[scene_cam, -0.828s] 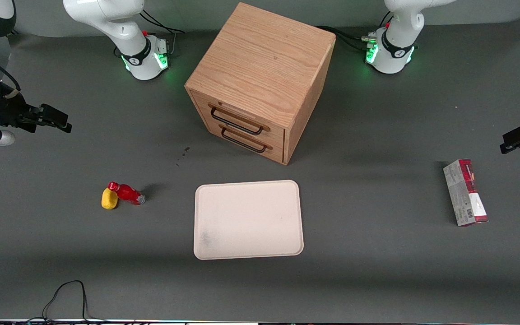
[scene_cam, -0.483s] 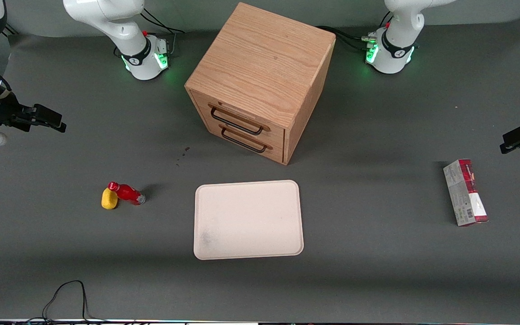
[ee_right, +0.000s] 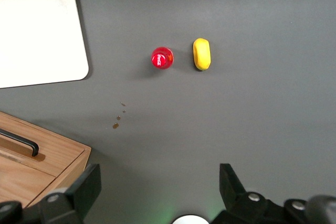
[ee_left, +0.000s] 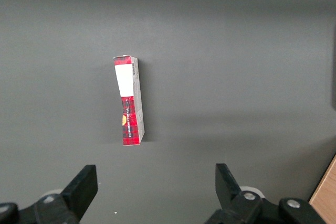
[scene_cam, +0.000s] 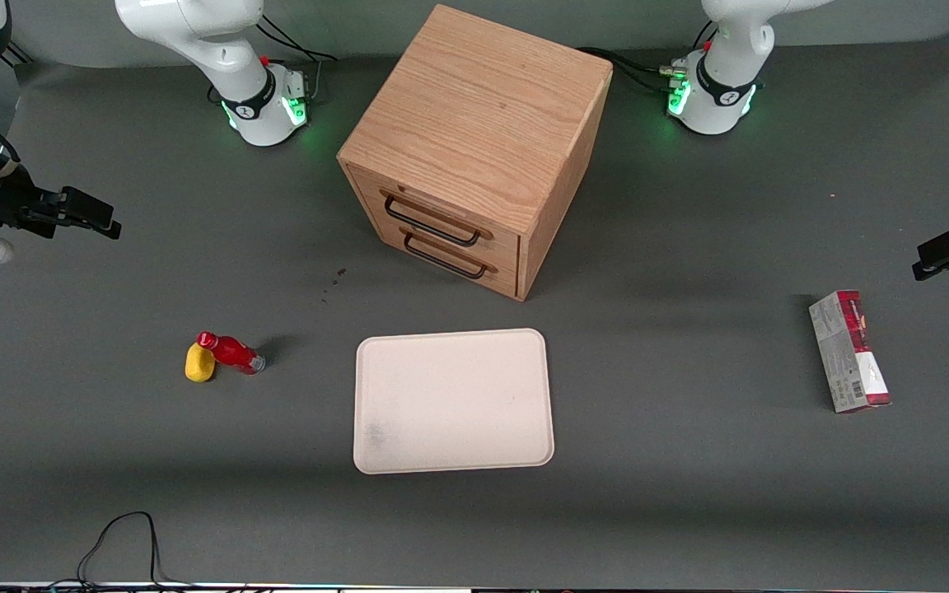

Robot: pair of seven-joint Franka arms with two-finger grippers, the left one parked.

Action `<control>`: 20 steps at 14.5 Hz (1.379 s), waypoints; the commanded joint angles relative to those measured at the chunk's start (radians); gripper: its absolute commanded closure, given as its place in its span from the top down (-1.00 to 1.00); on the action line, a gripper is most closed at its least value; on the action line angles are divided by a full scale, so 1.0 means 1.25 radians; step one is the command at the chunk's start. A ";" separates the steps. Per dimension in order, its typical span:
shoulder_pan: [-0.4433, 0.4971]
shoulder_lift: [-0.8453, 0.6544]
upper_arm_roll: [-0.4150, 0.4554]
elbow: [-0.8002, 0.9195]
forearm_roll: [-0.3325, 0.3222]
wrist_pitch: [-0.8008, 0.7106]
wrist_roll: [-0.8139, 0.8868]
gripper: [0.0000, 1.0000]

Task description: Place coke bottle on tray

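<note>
The coke bottle (scene_cam: 230,352), small and red with a red cap, stands on the grey table a little apart from a yellow oval lump (scene_cam: 199,363). The right wrist view looks down on its cap (ee_right: 162,58), with the lump (ee_right: 201,54) beside it. The cream tray (scene_cam: 453,401) lies flat beside the bottle, toward the parked arm's end, and is bare; a corner of it shows in the right wrist view (ee_right: 37,30). My gripper (scene_cam: 94,216) hangs open and empty well above the table, toward the working arm's end and farther from the front camera than the bottle; its fingers (ee_right: 86,184) stand wide apart.
A wooden drawer cabinet (scene_cam: 474,148) with two black handles stands farther from the front camera than the tray; its corner shows in the right wrist view (ee_right: 31,166). A red-and-grey box (scene_cam: 849,350) lies toward the parked arm's end. A black cable (scene_cam: 124,535) lies near the table's front edge.
My gripper has drawn back a little toward the working arm's end of the table, then held still. The bottle, lump and tray have not moved.
</note>
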 commanded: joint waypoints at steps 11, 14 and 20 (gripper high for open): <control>-0.003 0.010 -0.001 0.032 -0.007 -0.023 -0.016 1.00; -0.009 0.085 -0.001 0.146 -0.007 -0.037 -0.016 1.00; -0.003 0.360 0.003 0.485 -0.003 -0.152 -0.009 1.00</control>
